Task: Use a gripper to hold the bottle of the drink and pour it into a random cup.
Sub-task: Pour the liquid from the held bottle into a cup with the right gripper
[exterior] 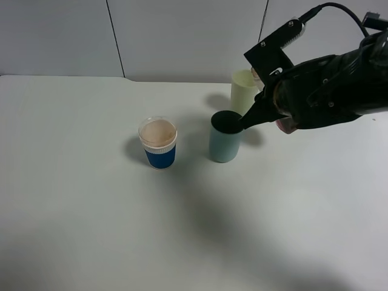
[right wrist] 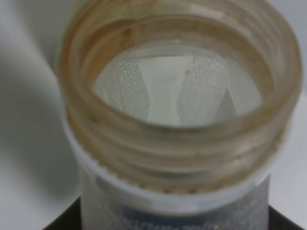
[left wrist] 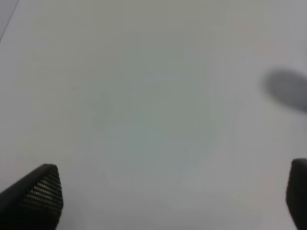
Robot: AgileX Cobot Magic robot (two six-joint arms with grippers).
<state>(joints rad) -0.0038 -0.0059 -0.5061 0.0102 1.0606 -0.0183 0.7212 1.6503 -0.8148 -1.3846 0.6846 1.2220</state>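
My right gripper (exterior: 248, 120) is shut on the bottle and holds it in the air at the right. Its pointed fingers reach the right rim of the teal cup (exterior: 225, 145). In the exterior high view the black hand hides nearly all of the bottle; only a pink bit and part of its clear neck show. In the right wrist view the bottle's open translucent neck (right wrist: 177, 143) fills the frame, with a brown tint on the threads. I see no pool or stream of the drink. My left gripper (left wrist: 175, 196) is open over bare table, out of the exterior high view.
A blue-and-white cup with a peach inside (exterior: 159, 142) stands left of the teal cup. A pale yellow-green tumbler (exterior: 244, 91) stands behind the teal cup, partly behind my right arm. The white table (exterior: 91, 212) reaches to a grey wall at the back.
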